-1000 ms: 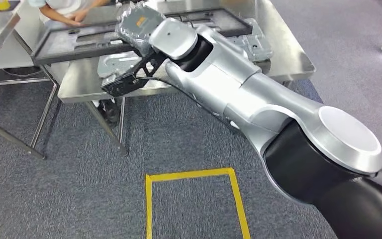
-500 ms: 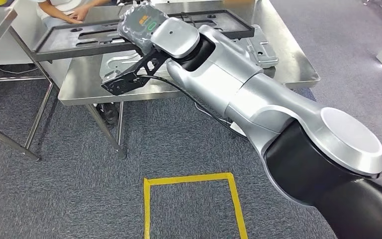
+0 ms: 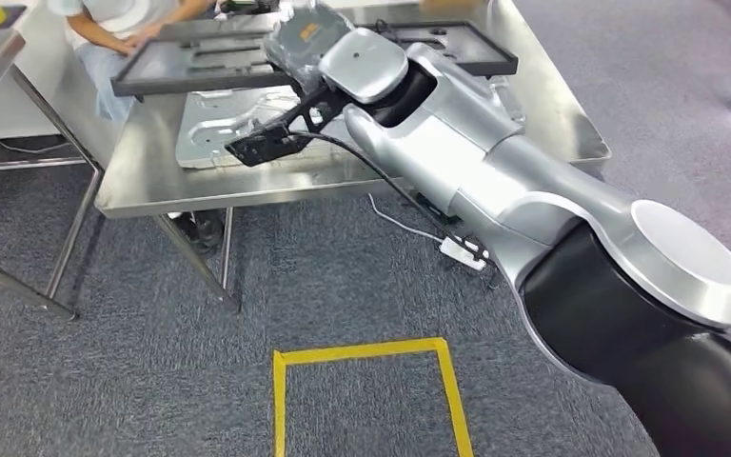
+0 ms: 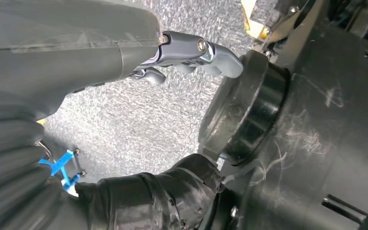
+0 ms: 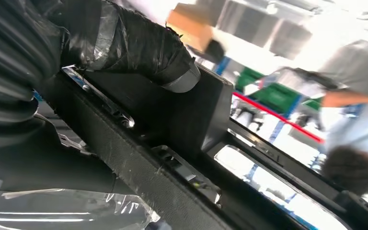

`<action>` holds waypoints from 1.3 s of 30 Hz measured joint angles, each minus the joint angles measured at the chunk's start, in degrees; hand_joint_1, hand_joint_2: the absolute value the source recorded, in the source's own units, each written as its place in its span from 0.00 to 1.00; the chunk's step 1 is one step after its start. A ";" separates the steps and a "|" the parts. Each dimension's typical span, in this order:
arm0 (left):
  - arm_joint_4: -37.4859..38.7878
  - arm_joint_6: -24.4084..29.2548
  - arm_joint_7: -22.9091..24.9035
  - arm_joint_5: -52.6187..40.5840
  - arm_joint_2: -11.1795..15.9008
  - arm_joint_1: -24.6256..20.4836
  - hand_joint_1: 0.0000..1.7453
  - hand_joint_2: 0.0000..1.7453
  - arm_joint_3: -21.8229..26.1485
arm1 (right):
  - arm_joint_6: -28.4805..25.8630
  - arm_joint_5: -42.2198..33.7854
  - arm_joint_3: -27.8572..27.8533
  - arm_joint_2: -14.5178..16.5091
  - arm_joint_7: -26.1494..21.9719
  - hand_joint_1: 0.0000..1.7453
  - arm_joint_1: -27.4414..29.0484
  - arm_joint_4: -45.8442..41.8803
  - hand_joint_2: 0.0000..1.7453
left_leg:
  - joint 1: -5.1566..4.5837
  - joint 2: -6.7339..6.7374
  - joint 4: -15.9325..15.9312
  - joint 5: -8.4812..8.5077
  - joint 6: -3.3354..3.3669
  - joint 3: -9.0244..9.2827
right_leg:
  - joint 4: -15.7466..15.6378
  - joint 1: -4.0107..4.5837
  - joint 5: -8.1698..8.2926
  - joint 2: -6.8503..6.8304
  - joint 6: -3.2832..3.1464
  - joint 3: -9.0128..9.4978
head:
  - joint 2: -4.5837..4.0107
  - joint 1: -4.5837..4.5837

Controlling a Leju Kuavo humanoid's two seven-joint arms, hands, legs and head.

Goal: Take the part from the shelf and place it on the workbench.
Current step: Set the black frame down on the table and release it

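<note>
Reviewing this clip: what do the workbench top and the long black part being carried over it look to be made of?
Workbench: looks like stainless steel, brushed, with soft reflections and thin metal legs.
Black frame part: matte black, probably moulded plastic; the right wrist view shows a grainy texture and moulded clips along its edge. Painted metal cannot be ruled out.
Right hand grips it, wrapped in dark tape.

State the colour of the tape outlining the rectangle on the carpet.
Yellow. The tape outline on the grey carpet shows best in the head view.
</note>
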 joint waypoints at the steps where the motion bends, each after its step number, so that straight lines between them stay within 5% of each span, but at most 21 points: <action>1: 0.06 0.02 0.01 0.01 0.00 0.02 0.00 1.00 0.04 | 0.01 0.04 -0.02 -0.04 0.09 1.00 0.03 0.01 1.00 | 0.01 0.02 3.62 -1.29 -0.20 -1.94 | -0.04 0.02 -0.20 0.03 -0.24 0.24 | -0.01 -0.11; 3: 0.19 0.03 0.02 0.01 -0.02 0.13 0.00 1.00 0.06 | 0.02 0.09 -0.05 -0.06 0.15 1.00 0.27 0.01 1.00 | 0.04 0.02 9.62 -2.41 -0.46 -5.82 | 0.00 0.09 -0.71 0.20 -0.48 0.77 | -0.01 -0.13; 4: 0.23 0.03 0.02 0.01 -0.03 0.18 0.00 1.00 0.08 | 0.03 0.11 -0.06 -0.07 0.12 1.00 0.42 0.01 1.00 | 0.03 0.02 10.13 -1.45 -0.50 -6.72 | 0.06 0.11 -1.05 0.27 -0.48 1.14 | -0.01 -0.12; 8: 0.41 0.02 0.03 -0.02 -0.03 0.17 0.00 1.00 0.20 | 0.03 0.32 -0.27 -0.07 0.14 1.00 0.48 0.03 1.00 | -0.19 0.07 -1.64 6.84 0.02 -2.96 | 0.31 0.26 -2.63 0.36 0.05 2.80 | 0.00 -0.10; 13: 0.47 0.03 0.05 0.13 -0.04 0.12 0.00 1.00 0.31 | -0.07 0.55 -0.53 -0.02 -0.24 1.00 0.89 0.06 1.00 | -0.31 0.08 -5.29 6.20 1.59 -0.84 | 0.27 0.59 -3.43 0.15 1.38 2.89 | -0.01 0.02; 15: 0.48 0.08 -0.01 0.31 -0.04 0.18 0.00 1.00 0.33 | -0.12 0.61 -0.64 0.02 -0.30 1.00 0.95 0.08 1.00 | 0.00 0.12 -5.79 6.00 2.22 -0.06 | 3.76 0.60 -5.18 -0.06 1.83 1.31 | -0.01 0.16; 17: 0.49 0.15 -0.07 0.57 -0.05 0.19 0.00 1.00 0.34 | -0.16 0.70 -0.72 0.07 -0.41 1.00 1.22 0.09 1.00 | -0.09 0.14 -5.81 5.52 2.70 0.46 | 11.47 0.51 -7.96 -0.15 1.98 -2.94 | -0.01 0.24; 19: 0.49 0.20 -0.14 0.95 -0.07 0.28 0.00 1.00 0.34 | -0.20 0.93 -0.72 0.14 -0.60 1.00 1.84 0.13 1.00 | -0.12 0.09 -5.69 4.95 2.87 0.97 | 16.54 0.47 -8.35 -0.16 2.01 -6.67 | -0.01 0.25; 21: 0.49 0.31 -0.18 1.39 -0.07 0.49 0.00 1.00 0.34 | -0.27 1.32 -0.72 0.15 -0.70 1.00 2.29 0.21 1.00 | -0.12 -0.12 -5.51 4.26 2.79 1.68 | 12.95 0.47 -4.39 -0.19 1.75 -6.21 | -0.01 0.27; 23: 0.49 0.40 -0.23 1.76 -0.07 0.68 0.00 1.00 0.35 | -0.40 1.73 -0.72 0.15 -0.77 1.00 2.31 0.29 1.00 | -0.31 -0.35 -5.26 3.41 2.45 2.37 | 5.16 0.63 0.04 -0.21 1.22 -3.21 | -0.01 0.25; 24: 0.49 0.44 -0.26 1.94 -0.06 0.72 0.00 1.00 0.37 | -0.46 1.85 -0.72 0.20 -0.84 1.00 2.23 0.30 1.00 | -0.43 -0.43 -5.18 3.07 2.18 2.54 | 2.42 0.70 0.97 -0.18 0.99 -1.97 | 0.00 0.19; 29: 0.49 0.58 -0.37 2.46 0.06 0.80 0.00 1.00 0.41 | -0.49 2.01 -0.73 0.47 -1.14 1.00 2.19 0.42 1.00 | -0.26 -0.30 -4.50 1.95 0.67 2.36 | -0.23 0.66 0.54 0.02 0.00 -0.33 | -0.01 -0.05; 32: 0.53 0.61 -0.42 2.66 0.26 0.85 0.00 1.00 0.43 | -0.50 2.38 -0.74 0.60 -1.21 1.00 2.24 0.46 1.00 | -0.11 0.00 4.39 -1.50 -0.10 -2.43 | -0.60 0.42 0.09 -0.14 -0.73 0.55 | -0.01 -0.31; 34: 0.55 0.59 -0.42 2.71 0.34 0.96 0.00 1.00 0.43 | -0.49 2.66 -0.74 0.70 -1.27 1.00 2.78 0.47 1.00 | -0.06 0.02 10.11 -2.26 -0.35 -6.27 | -0.57 0.52 -0.42 -0.31 -0.94 1.15 | -0.01 -0.31; 36: 0.56 0.56 -0.42 2.71 0.40 0.99 0.00 1.00 0.43 | -0.48 3.01 -0.74 0.74 -1.31 1.00 3.32 0.48 1.00 | -0.09 0.15 8.08 1.11 -0.28 -6.61 | -0.43 0.58 -1.12 -0.62 -0.91 1.95 | -0.01 -0.31; 39: 0.58 0.43 -0.42 2.63 0.60 0.75 0.00 1.00 0.43 | -0.47 3.83 -0.74 0.77 -1.32 1.00 3.30 0.51 1.00 | -0.47 0.90 -2.71 6.92 0.27 -2.42 | -0.08 0.79 -2.24 -1.13 -0.38 2.83 | -0.01 -0.29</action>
